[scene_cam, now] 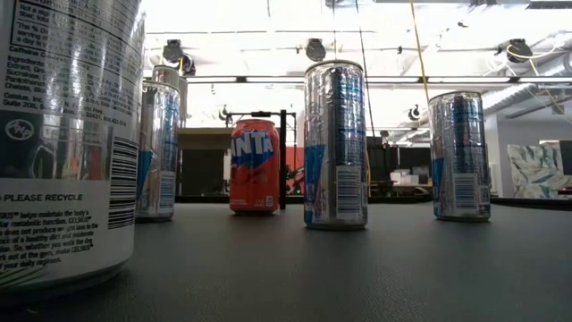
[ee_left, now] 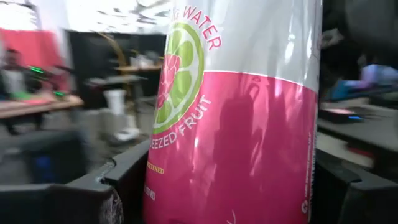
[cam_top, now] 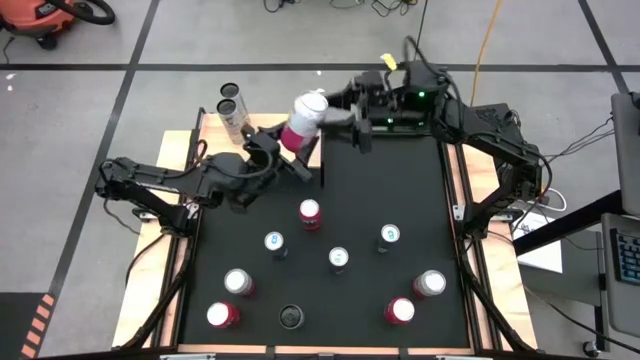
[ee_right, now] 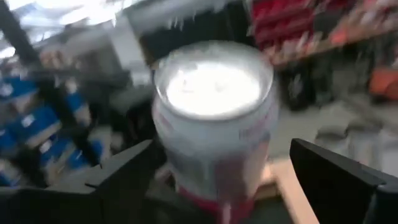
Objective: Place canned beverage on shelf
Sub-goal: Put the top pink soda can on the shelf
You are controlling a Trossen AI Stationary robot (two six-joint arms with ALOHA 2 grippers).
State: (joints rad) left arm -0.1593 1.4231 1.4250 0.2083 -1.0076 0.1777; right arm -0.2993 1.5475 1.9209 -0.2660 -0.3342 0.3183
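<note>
Two cans (cam_top: 233, 108) on shelf (cam_top: 215, 135), mat-side end free

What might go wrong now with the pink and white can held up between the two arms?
The left tool grips the pink and white can low on its body, and the can tilts, so it may slip or tip. The right tool stands open around the can's top; any sideways move may knock it. Two cans already stand on the shelf, and the newcomer may strike them.
</note>
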